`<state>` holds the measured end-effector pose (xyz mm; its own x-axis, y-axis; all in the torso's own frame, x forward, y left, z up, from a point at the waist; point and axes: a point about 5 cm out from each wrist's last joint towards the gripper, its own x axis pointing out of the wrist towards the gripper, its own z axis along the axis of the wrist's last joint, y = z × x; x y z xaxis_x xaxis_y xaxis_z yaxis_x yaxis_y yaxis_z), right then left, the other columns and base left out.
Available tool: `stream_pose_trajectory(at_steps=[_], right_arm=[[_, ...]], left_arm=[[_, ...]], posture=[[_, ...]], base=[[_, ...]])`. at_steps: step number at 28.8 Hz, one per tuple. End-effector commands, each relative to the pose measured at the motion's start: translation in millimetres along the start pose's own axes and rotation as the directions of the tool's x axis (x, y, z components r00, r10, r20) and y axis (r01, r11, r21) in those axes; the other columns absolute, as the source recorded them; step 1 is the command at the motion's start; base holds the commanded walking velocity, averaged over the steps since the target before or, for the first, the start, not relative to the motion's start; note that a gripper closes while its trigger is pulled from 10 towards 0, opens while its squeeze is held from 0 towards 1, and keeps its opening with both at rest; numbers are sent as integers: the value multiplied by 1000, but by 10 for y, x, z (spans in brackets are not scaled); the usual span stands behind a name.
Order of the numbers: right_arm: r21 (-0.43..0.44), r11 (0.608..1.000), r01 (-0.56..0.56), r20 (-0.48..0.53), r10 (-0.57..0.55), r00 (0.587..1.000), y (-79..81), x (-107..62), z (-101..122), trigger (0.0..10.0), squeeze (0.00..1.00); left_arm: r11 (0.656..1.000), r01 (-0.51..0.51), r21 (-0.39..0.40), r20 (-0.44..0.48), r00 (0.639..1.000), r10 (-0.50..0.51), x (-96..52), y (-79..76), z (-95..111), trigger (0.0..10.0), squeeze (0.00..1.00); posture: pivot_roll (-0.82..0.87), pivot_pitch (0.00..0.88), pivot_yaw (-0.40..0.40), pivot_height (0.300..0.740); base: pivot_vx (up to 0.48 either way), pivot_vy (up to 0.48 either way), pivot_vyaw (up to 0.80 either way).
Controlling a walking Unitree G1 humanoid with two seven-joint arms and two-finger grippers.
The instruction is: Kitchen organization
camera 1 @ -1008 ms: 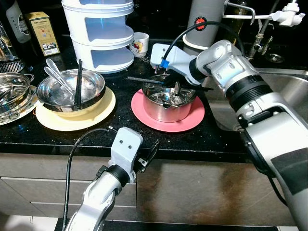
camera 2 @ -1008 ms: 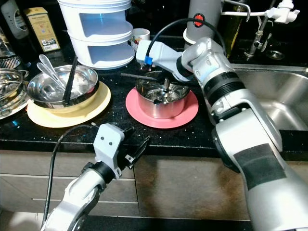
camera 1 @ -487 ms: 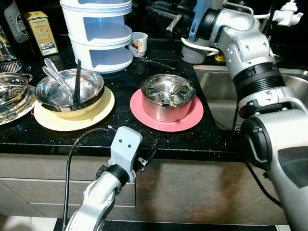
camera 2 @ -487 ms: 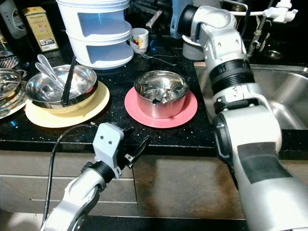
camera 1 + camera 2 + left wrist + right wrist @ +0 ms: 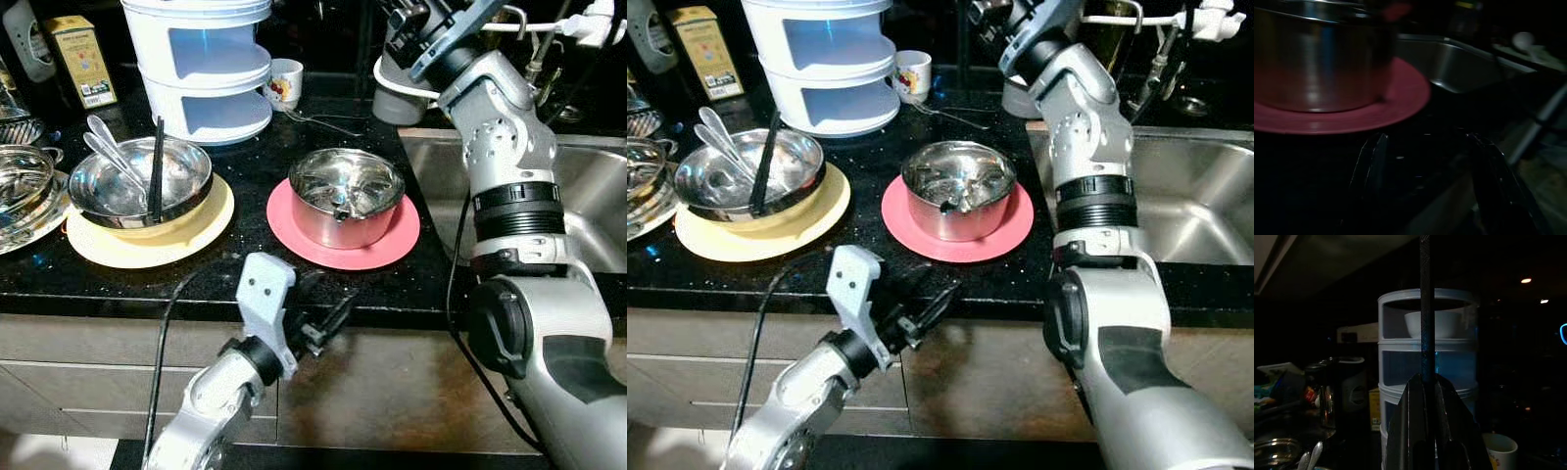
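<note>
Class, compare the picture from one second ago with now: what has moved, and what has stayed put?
The right gripper, shut on a chopstick, rose from the pot to high behind the counter. The left gripper edged right along the counter edge. The pot, pink plate, bowl and white rack stayed.

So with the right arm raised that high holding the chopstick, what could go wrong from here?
The right gripper pinches the thin black chopstick only near its lower end, so it could pivot or slip out. It is held high by the faucet and the grey container, which a swing might clip. Lower down, the left gripper sits open right at the counter edge near the pink plate, so a lift could nudge it.
</note>
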<state>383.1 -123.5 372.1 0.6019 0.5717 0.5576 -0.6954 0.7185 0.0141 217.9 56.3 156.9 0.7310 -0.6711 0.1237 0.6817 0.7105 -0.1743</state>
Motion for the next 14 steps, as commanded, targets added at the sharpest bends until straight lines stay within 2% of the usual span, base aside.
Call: stream_pose_trajectory(at_steps=[1, 7, 8, 10, 14], right_arm=[[13, 1000, 16, 17, -17, 1000, 1, -24, 24, 10000, 0], [3, 999, 52, 21, -52, 998, -29, -70, 25, 10000, 0], [-19, 993, 116, 34, -116, 993, -106, -118, 49, 10000, 0], [-31, 988, 153, 44, -152, 987, -156, -144, 67, 10000, 0], [-83, 972, 221, 41, -218, 975, -251, -209, 67, 10000, 0]], left_arm=[[999, 41, -9, -4, 999, -41, -4, -50, 17, 10000, 0], [999, 34, -9, -7, 999, -34, 1, -35, 31, 10000, 0], [1000, 17, 6, -17, 1000, -17, -20, 6, 31, 10000, 0], [1000, 12, 15, -22, 1000, -11, -34, 24, 30, 10000, 0], [1000, 18, 14, -28, 999, -18, -56, 35, 31, 10000, 0]], posture=[[35, 0, -46, 740], [38, 0, -46, 740], [41, 0, -45, 740], [43, 0, -42, 740], [39, 0, -36, 740]], base=[[0, 0, 0], [0, 0, 0], [0, 0, 0], [0, 0, 0], [0, -313, 0]])
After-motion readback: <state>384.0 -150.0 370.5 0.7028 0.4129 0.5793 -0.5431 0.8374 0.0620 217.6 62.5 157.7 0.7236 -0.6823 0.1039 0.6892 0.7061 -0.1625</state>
